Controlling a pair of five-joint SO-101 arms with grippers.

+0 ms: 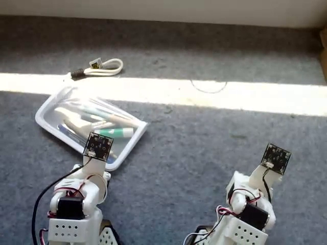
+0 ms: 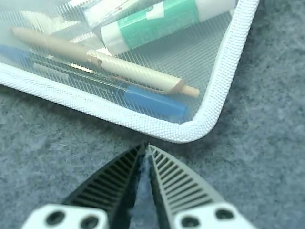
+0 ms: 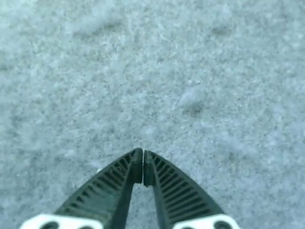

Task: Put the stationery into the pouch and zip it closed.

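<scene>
Over on the left of the table lies one pouch (image 1: 53, 104), see-through mesh with a white edge, flat and set at a slant, its far corner in sunlight. Through the mesh show one teal-and-white tube (image 2: 157, 24), one beige pen (image 2: 105, 64) and one blue pen (image 2: 152, 102), lying side by side. Further pale pieces lie behind them, too blurred to count. Whether the zip is shut cannot be told.

The left gripper (image 2: 145, 149) points at the pouch's near rounded corner, just beside it. Whether it touches cannot be told. Its two ribbed jaws are pressed together on nothing. The right gripper (image 3: 143, 164) is well apart from the pouch, also closed and empty, over bare carpet.

Two white arms stand at the near edge: the left arm (image 1: 82, 204) by the pouch, the right arm (image 1: 250, 209) off to the right.

The surface is grey carpet (image 1: 204, 148). One bright sun band (image 1: 265, 97) crosses it from side to side. Beyond the pouch, at the band's far edge, lies one looped white cable (image 1: 104, 68) with a dark end. One thin wire curl (image 1: 208, 88) lies in the sunlight near the middle. A pale wall (image 1: 179, 9) runs along the far side.
</scene>
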